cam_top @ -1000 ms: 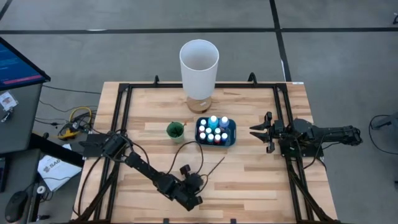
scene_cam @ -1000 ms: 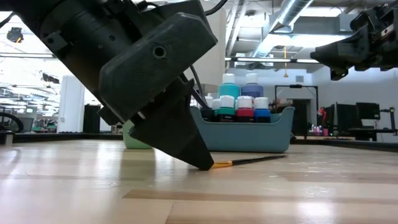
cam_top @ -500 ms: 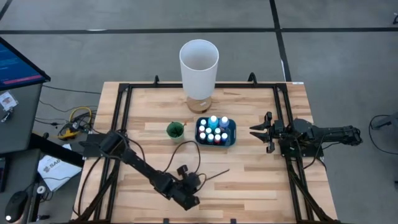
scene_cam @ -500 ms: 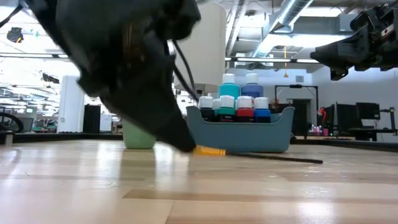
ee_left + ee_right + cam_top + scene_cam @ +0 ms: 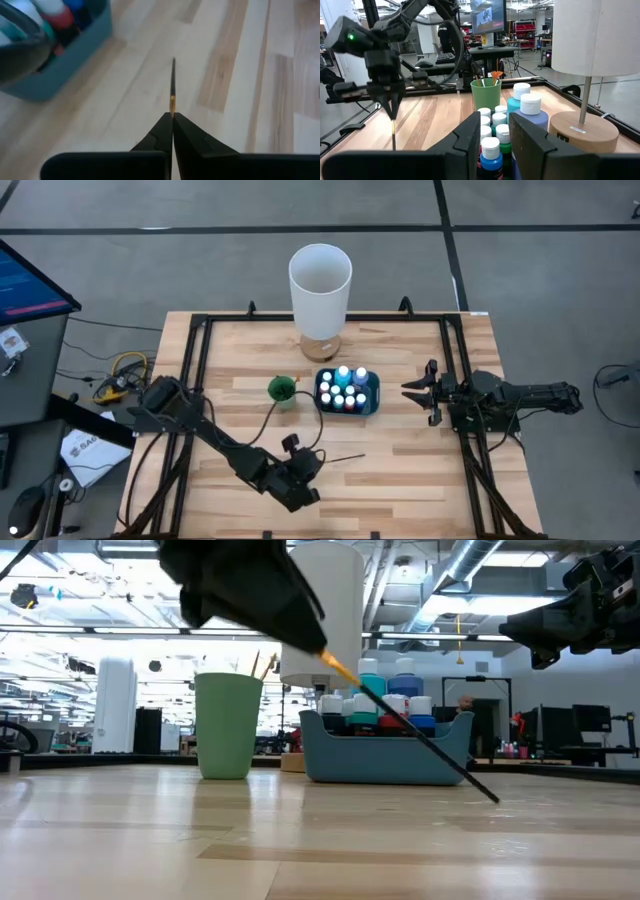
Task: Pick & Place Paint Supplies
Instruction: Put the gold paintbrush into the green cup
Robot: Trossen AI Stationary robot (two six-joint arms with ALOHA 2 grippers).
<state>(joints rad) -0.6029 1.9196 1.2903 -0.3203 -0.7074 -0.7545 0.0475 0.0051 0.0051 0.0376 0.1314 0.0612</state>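
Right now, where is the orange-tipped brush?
The left gripper holds the orange-tipped brush above the table's front, near the blue tray.

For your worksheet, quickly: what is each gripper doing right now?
Left gripper: shut on the brush, lifted off the table.
Right gripper: shut, empty.

Grey floor crossed by dark lines surrounds the wooden table. Beyond it, ceiling ducts, bright strip lights and a monitor on a desk.
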